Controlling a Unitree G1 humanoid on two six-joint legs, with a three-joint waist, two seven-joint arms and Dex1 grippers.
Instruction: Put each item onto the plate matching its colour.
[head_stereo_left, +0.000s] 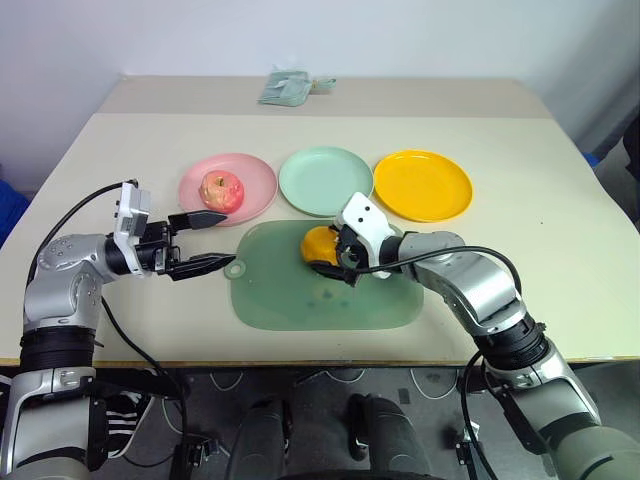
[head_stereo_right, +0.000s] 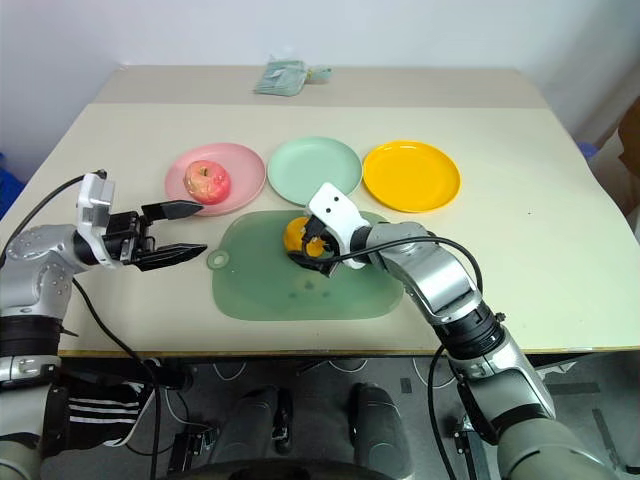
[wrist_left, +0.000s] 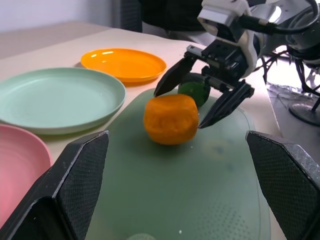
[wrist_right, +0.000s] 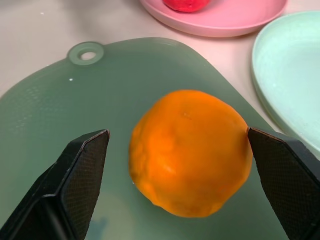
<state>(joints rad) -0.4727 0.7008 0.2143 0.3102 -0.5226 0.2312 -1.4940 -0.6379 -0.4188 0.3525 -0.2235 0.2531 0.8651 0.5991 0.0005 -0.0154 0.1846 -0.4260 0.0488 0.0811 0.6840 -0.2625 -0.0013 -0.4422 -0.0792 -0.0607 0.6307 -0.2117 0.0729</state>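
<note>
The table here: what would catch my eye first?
Probably the right gripper, its black fingers spread open around an orange fruit on the green mat. Behind the mat three plates sit in a row: pink plate already holding a red apple, mint plate, orange plate.

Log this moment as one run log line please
apple: on pink plate | right gripper: open, straddling orange fruit on mat | left gripper: open, empty

1. Probably a robot test lab: a plain beige table (head_stereo_left: 520, 180) against bare white walls (head_stereo_left: 400, 35).
2. Loose cables (head_stereo_left: 230, 385) trail over the grey floor (head_stereo_left: 440, 400) beneath.
3. Toy plates, like the orange plate (head_stereo_left: 423, 184), are lined up as props.
</note>
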